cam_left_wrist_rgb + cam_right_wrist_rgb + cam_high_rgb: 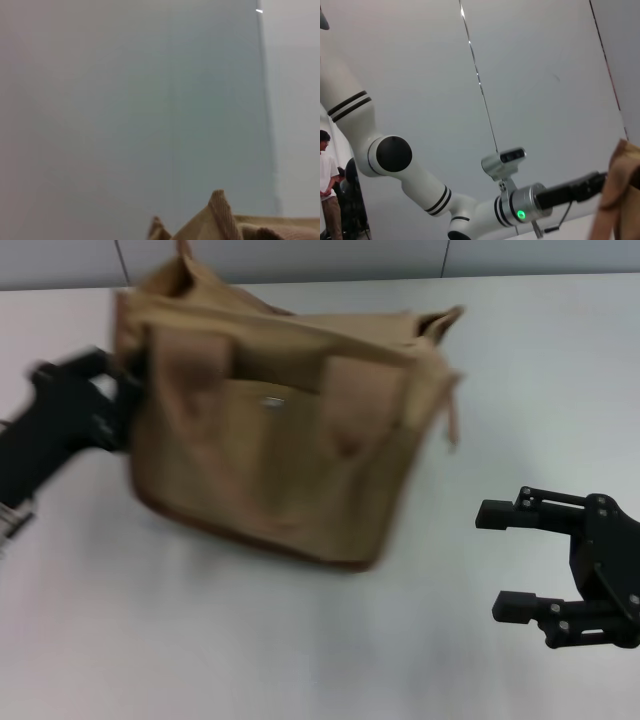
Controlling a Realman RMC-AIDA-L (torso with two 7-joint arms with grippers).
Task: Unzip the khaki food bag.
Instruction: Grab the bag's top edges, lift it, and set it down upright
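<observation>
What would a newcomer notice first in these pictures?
A boxy khaki canvas food bag with two strap handles stands on the white table, toward the robot's left. The left gripper grips its left end, while the right gripper hovers apart at the right, fingers spread.

A robotics lab or test room is indicated. A plain white surface is backed by bare grey wall panels divided by thin seams. A white, black-banded robot arm with a lit green indicator is seen, and a person in a white T-shirt is seen standing at the room's edge.
</observation>
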